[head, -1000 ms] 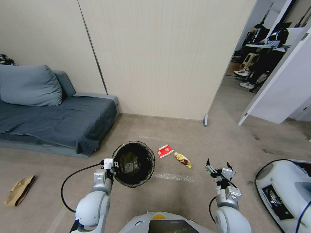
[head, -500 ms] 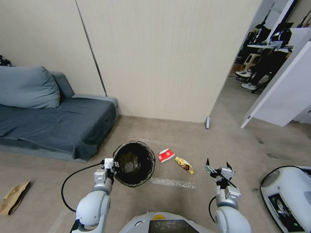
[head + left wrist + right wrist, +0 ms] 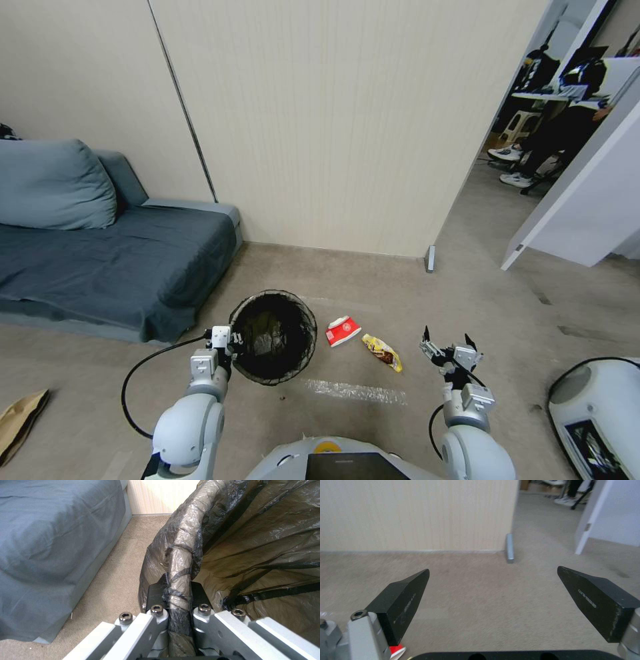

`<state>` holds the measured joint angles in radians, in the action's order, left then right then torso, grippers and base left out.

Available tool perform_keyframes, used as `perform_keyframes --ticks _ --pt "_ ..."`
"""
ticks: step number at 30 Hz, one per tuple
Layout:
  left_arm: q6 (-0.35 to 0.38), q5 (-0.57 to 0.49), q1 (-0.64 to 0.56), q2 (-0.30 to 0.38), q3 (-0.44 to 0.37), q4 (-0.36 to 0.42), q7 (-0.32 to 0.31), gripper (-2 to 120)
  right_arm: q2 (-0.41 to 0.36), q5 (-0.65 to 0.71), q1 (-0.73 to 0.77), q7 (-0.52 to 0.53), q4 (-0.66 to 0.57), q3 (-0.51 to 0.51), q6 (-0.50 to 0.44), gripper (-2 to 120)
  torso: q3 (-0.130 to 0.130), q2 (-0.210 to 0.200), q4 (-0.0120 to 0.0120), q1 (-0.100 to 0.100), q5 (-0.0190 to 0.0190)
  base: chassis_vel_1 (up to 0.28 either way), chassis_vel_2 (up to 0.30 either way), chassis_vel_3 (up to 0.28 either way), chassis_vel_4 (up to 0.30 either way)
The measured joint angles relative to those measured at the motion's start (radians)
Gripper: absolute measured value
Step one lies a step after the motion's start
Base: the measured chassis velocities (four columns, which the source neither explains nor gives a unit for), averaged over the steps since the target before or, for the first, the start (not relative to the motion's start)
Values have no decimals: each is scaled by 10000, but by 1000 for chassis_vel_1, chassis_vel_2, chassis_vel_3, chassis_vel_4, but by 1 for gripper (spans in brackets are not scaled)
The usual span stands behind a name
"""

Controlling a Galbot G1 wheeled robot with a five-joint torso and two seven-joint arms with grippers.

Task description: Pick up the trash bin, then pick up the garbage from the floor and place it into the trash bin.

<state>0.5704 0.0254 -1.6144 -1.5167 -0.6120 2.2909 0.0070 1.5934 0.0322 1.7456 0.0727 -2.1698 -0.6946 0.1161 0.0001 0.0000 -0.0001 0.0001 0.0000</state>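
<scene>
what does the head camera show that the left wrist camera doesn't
Head view alone: the red-and-white packet, the yellow wrapper, the brown paper bag and the open right gripper. Left wrist view alone: the left gripper shut on the bin's bag-wrapped rim. Both share the trash bin, the sofa and the carpet.

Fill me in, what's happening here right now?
The left tool is clamped on the bag-lined rim of the trash bin, holding it in front of the robot. The right tool is open and empty, hovering off to the right. On the floor just ahead lie a red-and-white packet and a yellow snack wrapper, between the bin and the right tool. A crumpled brown paper bag lies close by to the left, in front of the sofa.
</scene>
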Motion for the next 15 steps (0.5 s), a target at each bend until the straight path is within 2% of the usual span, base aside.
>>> perform_keyframes --ticks 2,6,7,9,11,14,15 --pt "-5 6 0 0 -1 0 0 1 -72 46 -42 -54 60 0 62 100 0 0 0 0 0 0 0 0 0" --pt "-3 41 82 37 33 76 17 1 -1260 1118 -546 -419 703 230 941 100 0 0 0 -1 2 0 0 0 0" --pt "-3 41 82 37 33 76 17 1 -1260 1118 -546 -419 703 230 941 100 0 0 0 -1 2 0 0 0 0" --pt "81 40 220 103 108 98 18 1 -1862 1839 -911 -531 997 323 1348 100 -1 0 0 0 3 0 0 0 0" --pt "107 41 260 114 133 98 17 1 -1988 2013 -1003 -555 1072 331 1448 100 0 0 1 0 1 0 0 0 0" --pt "209 43 457 160 307 64 -3 1 -2819 3153 -1612 -788 1828 513 1863 100 0 0 2 0 2 0 0 0 0" --pt "209 43 457 160 307 64 -3 1 -2819 3153 -1612 -788 1828 513 1863 100 0 0 2 0 2 0 0 0 0"
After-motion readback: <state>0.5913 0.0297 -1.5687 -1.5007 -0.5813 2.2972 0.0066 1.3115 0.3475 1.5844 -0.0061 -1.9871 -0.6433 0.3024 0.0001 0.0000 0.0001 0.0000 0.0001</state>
